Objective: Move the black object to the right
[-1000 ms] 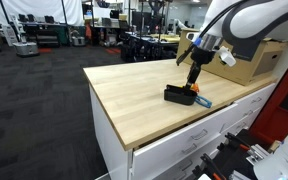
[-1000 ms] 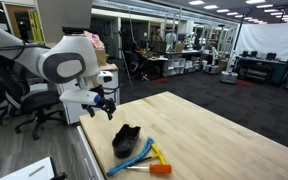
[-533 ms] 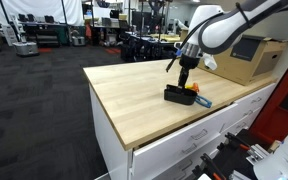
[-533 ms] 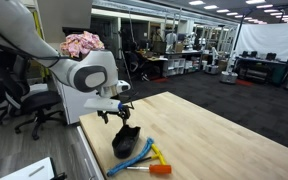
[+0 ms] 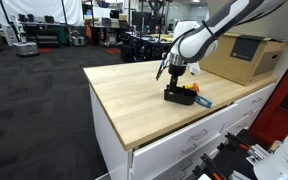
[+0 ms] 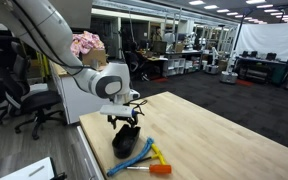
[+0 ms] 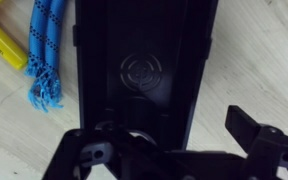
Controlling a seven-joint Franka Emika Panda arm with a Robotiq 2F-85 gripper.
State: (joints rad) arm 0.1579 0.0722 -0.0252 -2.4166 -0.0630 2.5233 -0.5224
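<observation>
The black object point(image 5: 179, 96) is a low black tray on the wooden table, near its front edge. It also shows in an exterior view point(image 6: 126, 144) and fills the middle of the wrist view point(image 7: 144, 60). My gripper point(image 5: 171, 78) is open and hangs just above the tray, also seen in an exterior view point(image 6: 125, 122). In the wrist view my gripper point(image 7: 164, 140) straddles the tray's near end. One finger is over bare wood beside the tray's edge; the other is dark against the tray and hard to make out.
An orange-handled screwdriver lies near the tray, with blue cords and a yellow piece point(image 6: 147, 155) point(image 7: 44, 45). A large cardboard box point(image 5: 242, 55) stands at the back of the table point(image 5: 124, 90). The table's edge is close by.
The arm has swung over from the cardboard box side and come down; my gripper now sits right above the black tray. The tray has not moved.
</observation>
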